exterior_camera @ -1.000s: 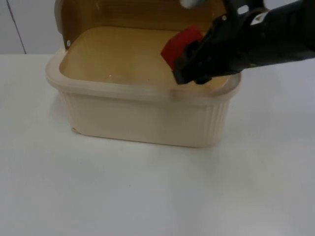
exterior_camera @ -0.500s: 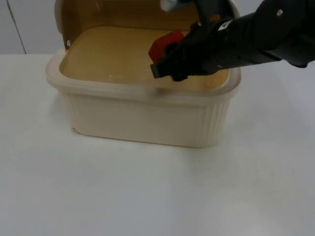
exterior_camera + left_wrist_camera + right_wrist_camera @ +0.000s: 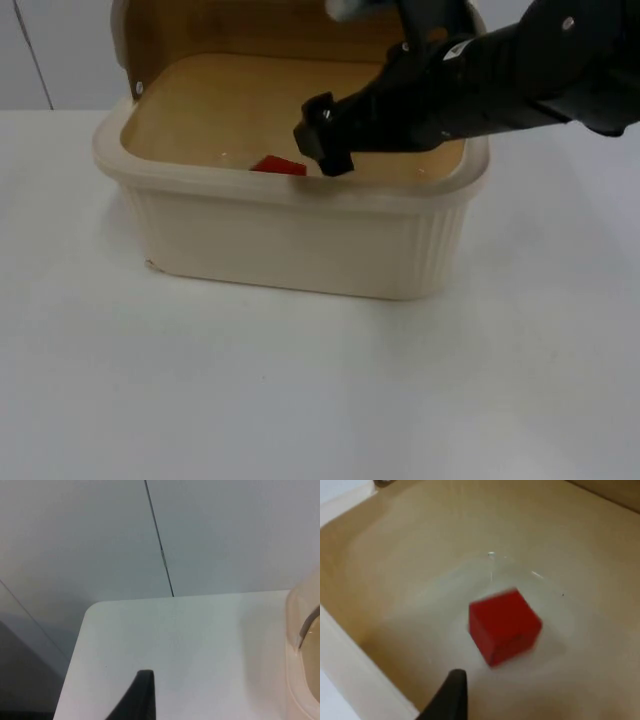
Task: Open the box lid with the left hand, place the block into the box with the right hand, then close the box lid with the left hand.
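Here the red block [image 3: 278,166] lies free on the floor of the cream box [image 3: 300,240], low against the near wall at centre frame in the top view. The right wrist view confirms it: the block [image 3: 504,626] rests on the box floor [image 3: 410,580], apart from the black fingertip. The right hand [image 3: 322,138] hangs over the box interior, just right of the block, and is released, grasping nothing. The lid [image 3: 250,30] stands raised behind the box at the upper edge of the frame. The left arm waits off the box's left end; its hand faces bare desk [image 3: 175,645] and the grey wall [image 3: 100,540], and whether it is clenched cannot be told.

The step in hand appears to be withdrawal after placing. Lift the right hand straight up until it clears the rim, then retreat to the upper right, before the left hand reaches for the lid.
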{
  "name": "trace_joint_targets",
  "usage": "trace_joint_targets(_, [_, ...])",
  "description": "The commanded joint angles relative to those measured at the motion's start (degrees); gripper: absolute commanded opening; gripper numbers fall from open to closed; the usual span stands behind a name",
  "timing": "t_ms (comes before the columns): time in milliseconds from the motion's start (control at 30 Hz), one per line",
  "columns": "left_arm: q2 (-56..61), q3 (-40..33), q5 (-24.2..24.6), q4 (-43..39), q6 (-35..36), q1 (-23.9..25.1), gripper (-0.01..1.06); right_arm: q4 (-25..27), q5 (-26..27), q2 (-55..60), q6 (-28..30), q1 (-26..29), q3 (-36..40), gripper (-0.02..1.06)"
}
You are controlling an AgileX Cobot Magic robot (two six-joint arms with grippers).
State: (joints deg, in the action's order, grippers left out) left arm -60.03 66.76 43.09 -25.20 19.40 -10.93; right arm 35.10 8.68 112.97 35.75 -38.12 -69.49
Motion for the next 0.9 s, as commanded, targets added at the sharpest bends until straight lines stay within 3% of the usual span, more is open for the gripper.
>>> trace_joint_targets(0, [0.0, -0.2, 0.3, 0.1, 0.5, 0.1, 1.05, -0.2, -2.4, -0.3, 0.0, -0.4, -0.3, 1.05])
trace_joint_targets(100, [0.0, -0.2, 0.3, 0.1, 0.5, 0.1, 1.05, -0.4, -6.0, -1.2, 0.0, -0.4, -0.3, 1.05])
trace_joint_targets(233, [0.0, -0.2, 0.3, 0.1, 0.5, 0.1, 1.05, -0.5, -17.4, -4.5, 1.5, -0.4, -0.3, 1.05])
trace_joint_targets(467, [0.0, -0.2, 0.3, 0.1, 0.5, 0.1, 1.05, -2.4, -25.7, -11.0, 0.1, -0.4, 0.0, 1.05])
trace_joint_targets(533, [0.0, -0.2, 0.3, 0.1, 0.5, 0.1, 1.05, -4.2, -27.2, -12.3, -1.1, -0.4, 0.3, 1.05])
trace_joint_targets(667, [0.0, -0.2, 0.6, 0.1, 0.5, 0.1, 1.05, -11.6, -25.1, -19.2, -10.9, -0.3, 6.3, 1.05])
trace_joint_targets(867, [0.0, -0.2, 1.8, 0.1, 0.5, 0.1, 1.05, -14.4, -25.4, -28.5, -14.8, -0.1, 13.0, 1.05])
